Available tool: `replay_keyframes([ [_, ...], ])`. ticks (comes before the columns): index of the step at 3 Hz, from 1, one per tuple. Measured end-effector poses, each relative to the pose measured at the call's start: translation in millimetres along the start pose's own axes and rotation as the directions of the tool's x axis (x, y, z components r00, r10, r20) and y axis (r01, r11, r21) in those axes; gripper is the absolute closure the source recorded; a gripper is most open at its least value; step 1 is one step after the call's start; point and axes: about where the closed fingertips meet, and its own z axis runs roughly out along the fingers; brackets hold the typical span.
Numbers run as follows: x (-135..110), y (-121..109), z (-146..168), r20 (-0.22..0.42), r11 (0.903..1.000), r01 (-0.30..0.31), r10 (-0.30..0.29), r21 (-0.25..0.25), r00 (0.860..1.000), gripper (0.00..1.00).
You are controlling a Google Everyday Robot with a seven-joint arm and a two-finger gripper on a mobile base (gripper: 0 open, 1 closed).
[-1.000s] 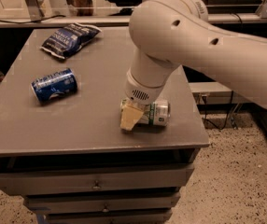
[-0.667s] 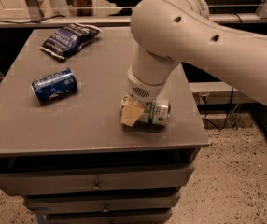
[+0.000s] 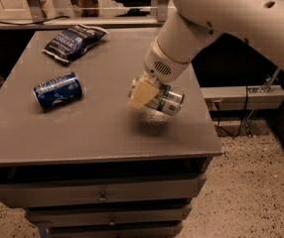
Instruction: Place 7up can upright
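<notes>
The gripper (image 3: 150, 94) is above the right part of the grey desk (image 3: 102, 133), at the end of the big white arm (image 3: 221, 19) that comes in from the upper right. It is closed on the 7up can (image 3: 170, 101). One cream-coloured finger (image 3: 142, 93) presses on the near side of the can; the other finger is hidden behind it. The can is not upright. It lies almost horizontal in the grip, with its silver end pointing to the right and a little down. It seems raised above the desk, because a dark shadow (image 3: 149, 125) lies on the surface under it, apart from the can. On the left part of the desk a blue can (image 3: 57, 89) lies on its side. Behind it, near the back edge, there is a dark blue snack bag (image 3: 72, 41). Both are well apart from the gripper. The desk has drawers (image 3: 100, 195) in its front.
</notes>
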Motion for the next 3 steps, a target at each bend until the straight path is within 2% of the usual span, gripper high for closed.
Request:
replay_keyframes([
  [1, -21, -18, -20, 0.199, 0.999, -0.018, 0.026, -0.042, 0.98, 1.0],
  [2, -34, -32, -35, 0.416, 0.995, -0.025, 0.063, -0.096, 0.907, 1.0],
  [3, -43, -42, -50, 0.6, 0.9907, -0.024, 0.101, -0.134, 0.793, 1.0],
])
